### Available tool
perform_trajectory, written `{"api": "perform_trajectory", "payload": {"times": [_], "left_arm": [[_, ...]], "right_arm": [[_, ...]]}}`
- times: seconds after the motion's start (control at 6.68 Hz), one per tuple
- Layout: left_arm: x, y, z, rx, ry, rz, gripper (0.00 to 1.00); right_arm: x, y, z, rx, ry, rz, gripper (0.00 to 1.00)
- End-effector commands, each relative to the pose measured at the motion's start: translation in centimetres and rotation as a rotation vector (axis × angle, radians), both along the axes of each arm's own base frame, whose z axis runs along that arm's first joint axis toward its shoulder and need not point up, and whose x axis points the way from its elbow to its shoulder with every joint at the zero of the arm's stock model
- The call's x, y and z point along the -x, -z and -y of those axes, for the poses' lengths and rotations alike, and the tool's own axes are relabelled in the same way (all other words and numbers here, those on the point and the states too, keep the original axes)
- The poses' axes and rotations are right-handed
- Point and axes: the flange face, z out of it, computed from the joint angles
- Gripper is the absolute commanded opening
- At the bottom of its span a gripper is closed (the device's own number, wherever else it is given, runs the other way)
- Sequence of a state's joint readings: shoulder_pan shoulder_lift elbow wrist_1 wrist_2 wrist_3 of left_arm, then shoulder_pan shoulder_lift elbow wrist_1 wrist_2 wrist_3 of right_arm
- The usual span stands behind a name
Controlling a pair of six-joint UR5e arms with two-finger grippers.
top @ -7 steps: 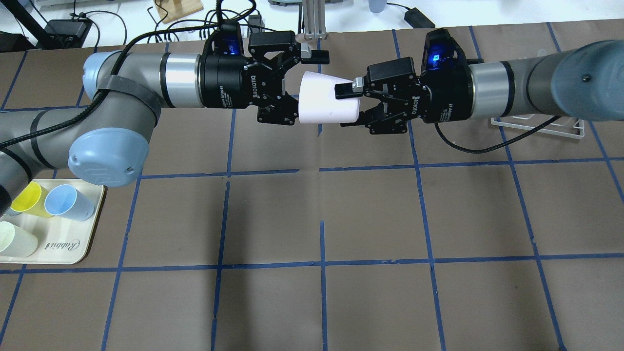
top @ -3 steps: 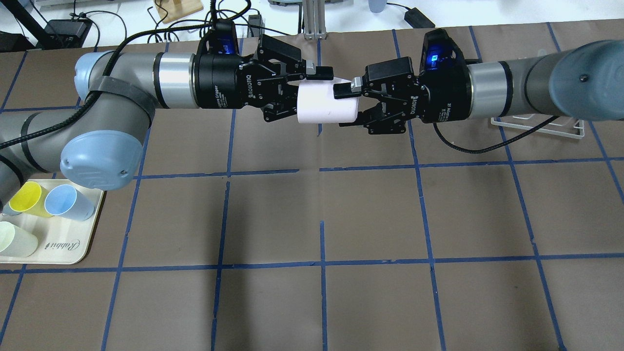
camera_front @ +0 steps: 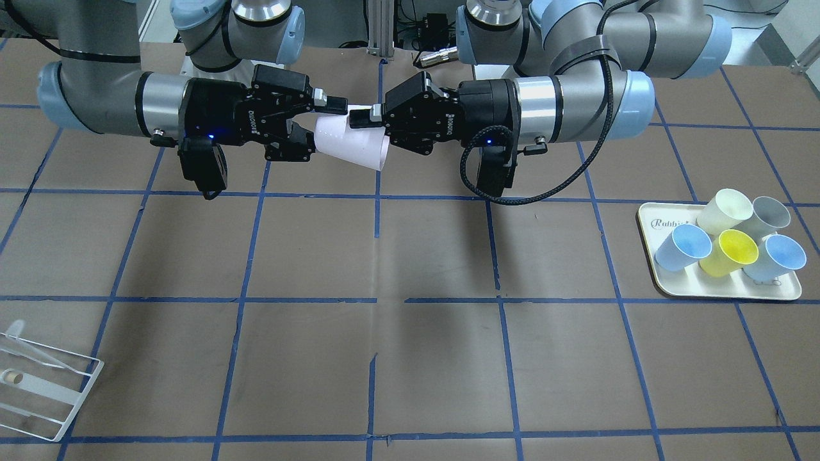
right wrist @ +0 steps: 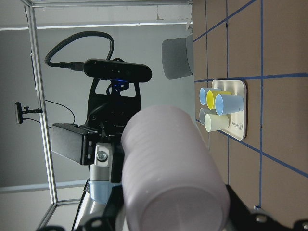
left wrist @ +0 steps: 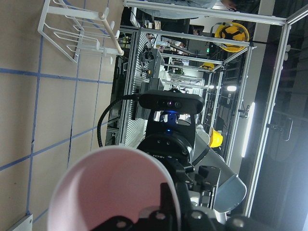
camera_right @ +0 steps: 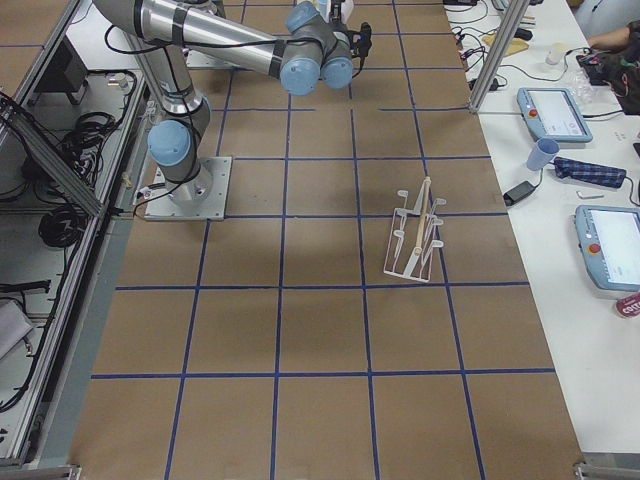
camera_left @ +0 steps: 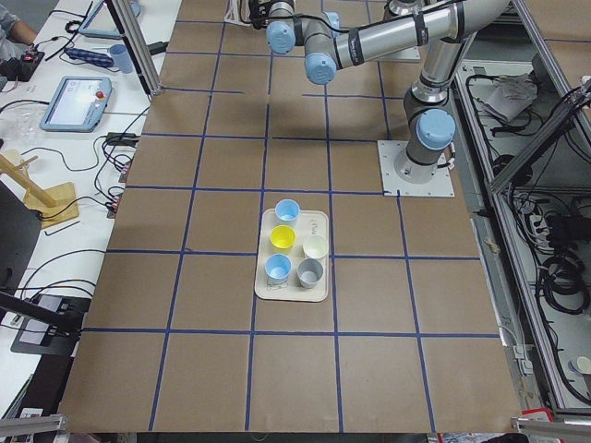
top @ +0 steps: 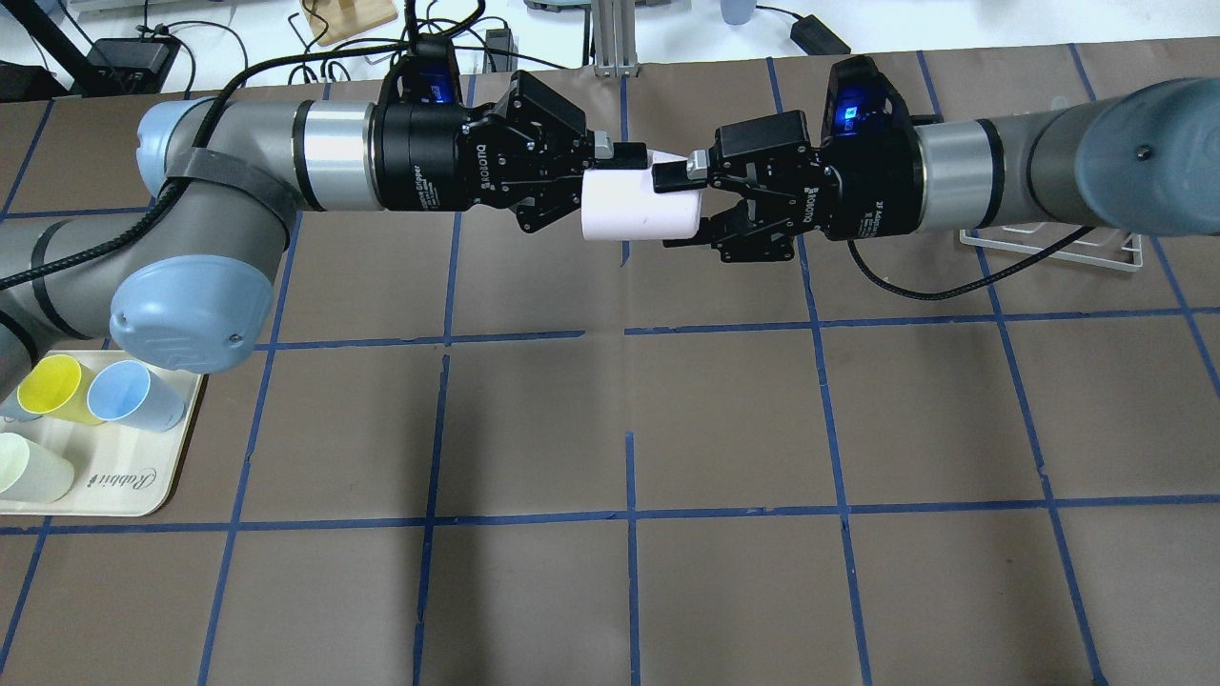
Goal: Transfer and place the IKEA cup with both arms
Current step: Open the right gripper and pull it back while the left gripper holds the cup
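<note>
Overhead exterior shows the hand-over midway: the left gripper (top: 596,189) and right gripper (top: 677,210) jaws both pinch the IKEA cup (top: 631,208) above the desk (top: 629,410), with one release and the placing left.

Cream tray (camera_front: 650,225) holding five coloured cups (camera_front: 730,251), white wire rack (camera_front: 45,384), blue-taped brown table (camera_front: 435,358)

cup (top: 629,205): pale pink, lying sideways in the air above the bench (top: 629,400), mouth toward the left hand (top: 600,191)
grip: right hand (top: 675,210) clamps its base end, left hand its rim end
</note>
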State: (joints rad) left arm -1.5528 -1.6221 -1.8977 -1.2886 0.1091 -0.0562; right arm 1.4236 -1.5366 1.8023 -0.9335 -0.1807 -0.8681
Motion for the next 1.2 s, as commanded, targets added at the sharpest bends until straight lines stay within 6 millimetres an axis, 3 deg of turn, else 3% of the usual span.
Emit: {"api": "perform_trajectory", "payload": {"times": [0.0, 0.3, 0.45, 0.6, 0.75, 0.9, 1.05], "left_arm": [[0.0, -0.3, -0.1, 0.005, 0.0, 0.003, 0.0], [0.0, -0.4, -0.1, 0.006, 0.0, 0.003, 0.0], [-0.1, -0.6, -0.1, 0.016, 0.002, 0.03, 0.0], [-0.5, -0.6, -0.2, 0.029, 0.005, 0.186, 0.0], [-2.1, -2.1, 0.1, 0.037, -0.028, 0.234, 0.0], [-3.6, -3.0, 0.2, 0.068, -0.052, 0.355, 0.0], [-4.4, -4.1, 0.0, 0.111, -0.062, 0.521, 0.0]], "right_arm": [[0.1, -0.5, -0.1, -0.068, 0.007, -0.004, 1.0], [0.8, -0.6, 0.3, -0.077, 0.011, -0.017, 1.0], [2.7, -0.3, 0.5, -0.082, 0.009, -0.054, 1.0], [6.9, -0.8, 1.1, -0.095, 0.03, -0.111, 1.0], [9.6, -0.8, 1.0, -0.129, 0.03, -0.165, 1.0], [10.6, -0.4, 0.7, -0.138, -0.005, -0.216, 1.0], [11.1, -2.4, 0.8, -0.194, -0.013, -0.288, 1.0]]}}
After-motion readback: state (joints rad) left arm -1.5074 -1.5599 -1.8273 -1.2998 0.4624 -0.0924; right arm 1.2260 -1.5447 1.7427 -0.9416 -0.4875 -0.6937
